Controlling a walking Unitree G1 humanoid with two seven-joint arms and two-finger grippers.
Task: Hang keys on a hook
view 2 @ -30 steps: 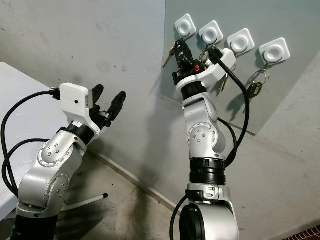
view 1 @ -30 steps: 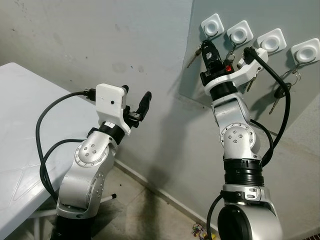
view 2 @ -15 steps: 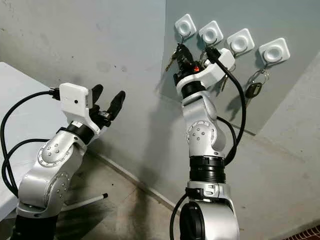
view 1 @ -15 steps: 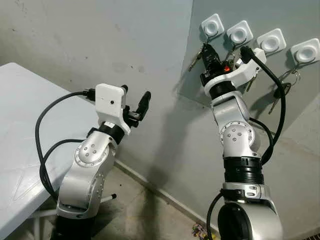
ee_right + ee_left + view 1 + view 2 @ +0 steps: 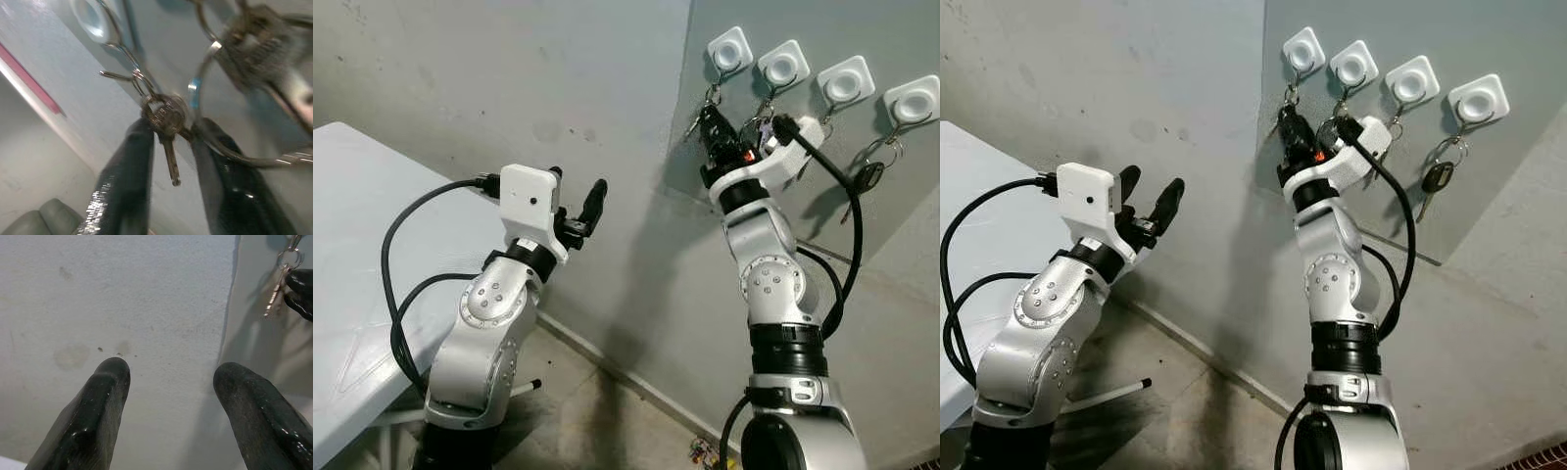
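Wall panel: smooth grey board fixed to a rougher, stained grey wall; its left edge casts a thin shadow line.

Hooks: four square white plastic pads with rounded corners and a round centre, set in one row along the panel's top. The leftmost hook carries a thin wire loop from which the keys hang by a small split ring.

Keys: small bunch of bright, silvery metal, one slim blade pointing away from the hook; it hangs just below the leftmost hook, against the panel.

Right gripper: raised to the panel on a silver arm, glossy black fingers spread to either side of the keys; whether the pads actually touch them cannot be told, as the wrist view is blurred.

Neighbouring items: a second key bunch on a larger ring hangs from the next hook, close beside the gripper and crowding its approach. A dark-headed key hangs from the far right hook, well apart.

Left gripper: held up before the bare wall, away from the panel, tapered black fingers parted, holding nothing.

White table: smooth top, to the robot's left.

Floor: mottled concrete.
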